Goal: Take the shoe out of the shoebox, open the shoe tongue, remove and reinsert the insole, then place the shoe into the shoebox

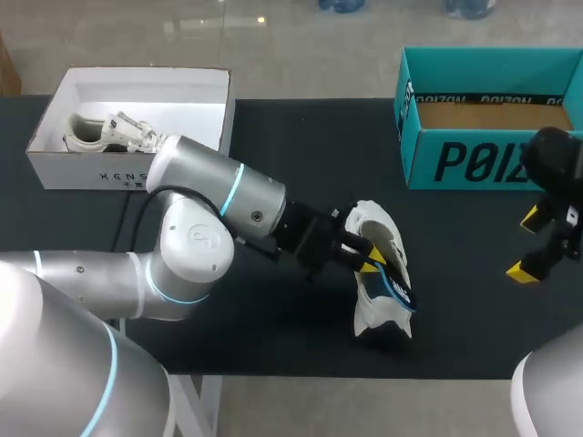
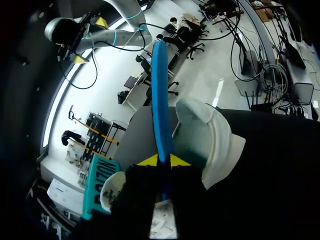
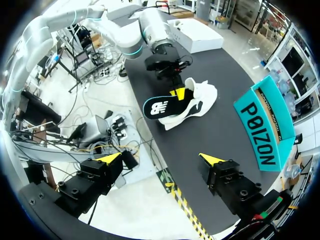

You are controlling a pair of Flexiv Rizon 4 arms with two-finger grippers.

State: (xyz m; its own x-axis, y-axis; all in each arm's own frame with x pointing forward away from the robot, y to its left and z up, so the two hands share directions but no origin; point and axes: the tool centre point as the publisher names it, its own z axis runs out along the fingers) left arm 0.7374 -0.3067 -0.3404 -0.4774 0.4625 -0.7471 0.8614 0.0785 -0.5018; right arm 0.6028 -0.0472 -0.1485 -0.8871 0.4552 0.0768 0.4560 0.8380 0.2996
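The shoe [image 1: 378, 314] is unboxed, the insole [image 1: 399, 289] gripped by the left tool [image 1: 369, 264] and partly pulled out; the right tool [image 1: 526, 244] is held open; reinsertion and boxing remain.

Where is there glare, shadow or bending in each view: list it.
Head view: the white shoebox is nearly washed out inside. Left wrist view: the left gripper sits in deep shadow, and the insole it pinches is backlit by bright floor. Right wrist view: the light is even, and the fisheye bows the table edge.
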